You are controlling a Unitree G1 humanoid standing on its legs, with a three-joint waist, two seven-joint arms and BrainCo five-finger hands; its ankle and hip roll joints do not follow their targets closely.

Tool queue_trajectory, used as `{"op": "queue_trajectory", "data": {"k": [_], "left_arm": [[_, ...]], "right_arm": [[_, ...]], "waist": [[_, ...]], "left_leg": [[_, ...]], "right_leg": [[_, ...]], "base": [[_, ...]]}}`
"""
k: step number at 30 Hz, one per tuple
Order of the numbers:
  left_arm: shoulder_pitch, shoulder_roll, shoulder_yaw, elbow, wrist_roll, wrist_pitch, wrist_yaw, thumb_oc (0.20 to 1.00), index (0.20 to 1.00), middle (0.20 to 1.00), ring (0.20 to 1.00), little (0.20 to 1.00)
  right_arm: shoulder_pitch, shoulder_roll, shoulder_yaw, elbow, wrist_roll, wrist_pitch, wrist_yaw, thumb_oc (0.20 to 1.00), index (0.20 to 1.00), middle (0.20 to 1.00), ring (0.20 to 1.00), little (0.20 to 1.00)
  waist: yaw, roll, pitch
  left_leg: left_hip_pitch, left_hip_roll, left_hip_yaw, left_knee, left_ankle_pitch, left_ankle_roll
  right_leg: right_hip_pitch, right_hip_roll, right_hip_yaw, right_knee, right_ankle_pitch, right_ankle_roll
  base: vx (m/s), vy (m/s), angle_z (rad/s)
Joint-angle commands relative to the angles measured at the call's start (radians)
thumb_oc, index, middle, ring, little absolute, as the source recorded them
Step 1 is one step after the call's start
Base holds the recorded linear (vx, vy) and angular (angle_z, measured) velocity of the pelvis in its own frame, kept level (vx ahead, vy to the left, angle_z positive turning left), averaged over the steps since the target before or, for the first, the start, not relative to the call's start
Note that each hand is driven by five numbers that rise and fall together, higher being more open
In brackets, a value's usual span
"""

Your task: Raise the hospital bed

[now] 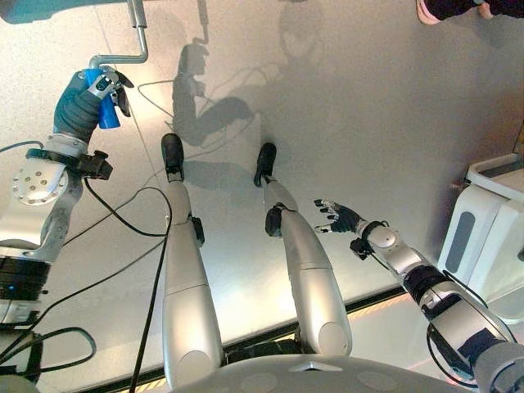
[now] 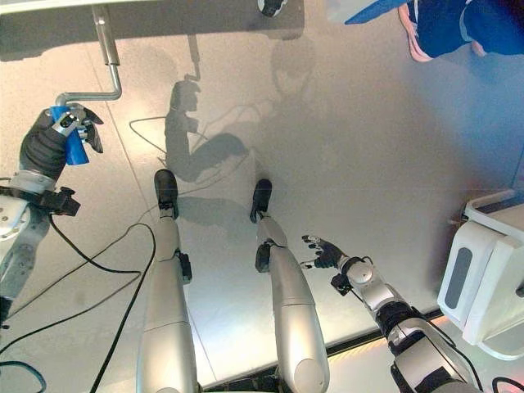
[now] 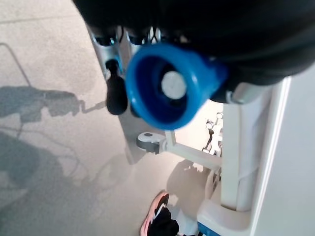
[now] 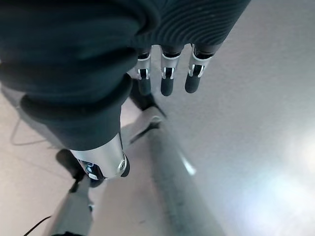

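1 crank grip (image 1: 104, 105), L hand (image 1: 97, 92) prob. clamped.

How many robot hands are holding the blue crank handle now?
1. The left hand is curled round the blue handle of the crank. The right hand hangs open, apart from it.

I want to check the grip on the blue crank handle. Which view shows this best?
The left eye view: the left robot hand is curled round the blue crank handle, with the metal crank rod above. The right eye view shows the same, smaller. The left wrist view shows the handle's round end. The right wrist view shows the idle right robot hand.
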Motion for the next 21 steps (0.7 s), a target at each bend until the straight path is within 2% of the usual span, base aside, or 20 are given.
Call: {"op": "queue_trajectory", "data": {"k": [1, 3, 7, 8, 9, 12, 17, 21], "left_arm": [[0.118, -0.023, 0.074, -0.038, 0.083, -0.117, 0.024, 0.200, 0.200, 0.200, 0.200, 0.200], [0.088, -0.059, 0.068, 0.064, 0.109, -0.111, 0.054, 0.200, 0.200, 0.200, 0.200, 0.200], [-0.004, -0.088, 0.041, 0.197, 0.148, -0.094, 0.103, 0.200, 0.200, 0.200, 0.200, 0.200], [-0.008, -0.088, 0.038, 0.200, 0.148, -0.095, 0.104, 0.200, 0.200, 0.200, 0.200, 0.200], [-0.071, -0.101, 0.012, 0.252, 0.156, -0.092, 0.124, 0.200, 0.200, 0.200, 0.200, 0.200], [-0.187, -0.106, -0.042, 0.374, 0.172, -0.072, 0.158, 0.200, 0.200, 0.200, 0.200, 0.200], [-0.345, -0.103, -0.130, 0.540, 0.151, -0.058, 0.172, 0.200, 0.200, 0.200, 0.200, 0.200], [-0.507, -0.106, -0.233, 0.766, 0.147, -0.019, 0.167, 0.200, 0.200, 0.200, 0.200, 0.200]], "right_arm": [[0.081, -0.046, -0.016, 0.008, -0.012, -0.020, 0.025, 1.000, 1.000, 1.000, 1.000, 1.000], [0.074, -0.045, -0.020, 0.006, -0.015, -0.022, 0.026, 1.000, 1.000, 1.000, 1.000, 1.000], [0.060, -0.046, -0.016, -0.013, -0.017, -0.017, 0.029, 1.000, 1.000, 1.000, 1.000, 1.000], [0.060, -0.047, -0.018, -0.013, -0.017, -0.017, 0.029, 1.000, 1.000, 1.000, 1.000, 1.000], [0.049, -0.046, -0.011, -0.013, -0.011, -0.017, 0.029, 1.000, 1.000, 1.000, 1.000, 1.000], [0.037, -0.044, 0.002, -0.021, -0.004, -0.009, 0.031, 1.000, 1.000, 1.000, 1.000, 1.000], [0.019, -0.035, 0.021, -0.015, 0.014, -0.001, 0.032, 1.000, 1.000, 1.000, 1.000, 1.000], [-0.009, -0.031, 0.061, -0.036, 0.045, 0.011, 0.043, 1.000, 1.000, 1.000, 1.000, 1.000]], "waist": [[0.056, -0.024, 0.006], [0.055, -0.033, 0.006], [0.040, -0.064, 0.006], [0.041, -0.064, 0.006], [0.027, -0.081, 0.006], [0.008, -0.106, 0.006], [-0.012, -0.136, 0.006], [-0.048, -0.172, 0.006]], "left_leg": [[0.022, -0.042, 0.012, 0.106, -0.170, 0.063], [0.010, -0.043, 0.010, 0.112, -0.174, 0.064], [-0.011, -0.042, 0.011, 0.124, -0.182, 0.066], [-0.012, -0.042, 0.011, 0.124, -0.182, 0.067], [-0.029, -0.040, 0.014, 0.136, -0.187, 0.068], [-0.047, -0.039, 0.010, 0.156, -0.197, 0.071], [-0.075, -0.040, 0.012, 0.200, -0.218, 0.077], [-0.095, -0.032, 0.015, 0.242, -0.242, 0.081]], "right_leg": [[0.072, -0.021, -0.001, -0.131, 0.062, 0.115], [0.071, -0.024, -0.003, -0.136, 0.065, 0.116], [0.069, -0.023, -0.001, -0.148, 0.074, 0.118], [0.068, -0.023, -0.001, -0.149, 0.074, 0.118], [0.065, -0.025, 0.001, -0.155, 0.078, 0.120], [0.060, -0.025, 0.005, -0.158, 0.083, 0.121], [0.051, -0.022, 0.011, -0.153, 0.087, 0.121], [0.035, -0.015, 0.024, -0.147, 0.086, 0.117]], "base": [[0.01, 0.029, 0.03], [0.02, 0.060, -0.02], [0.01, 0.058, -0.01], [0.01, 0.056, 0.03], [0.01, 0.057, 0.02], [0.02, 0.063, 0.07], [0.01, 0.046, 0.14], [0.01, 0.053, -0.04]]}}
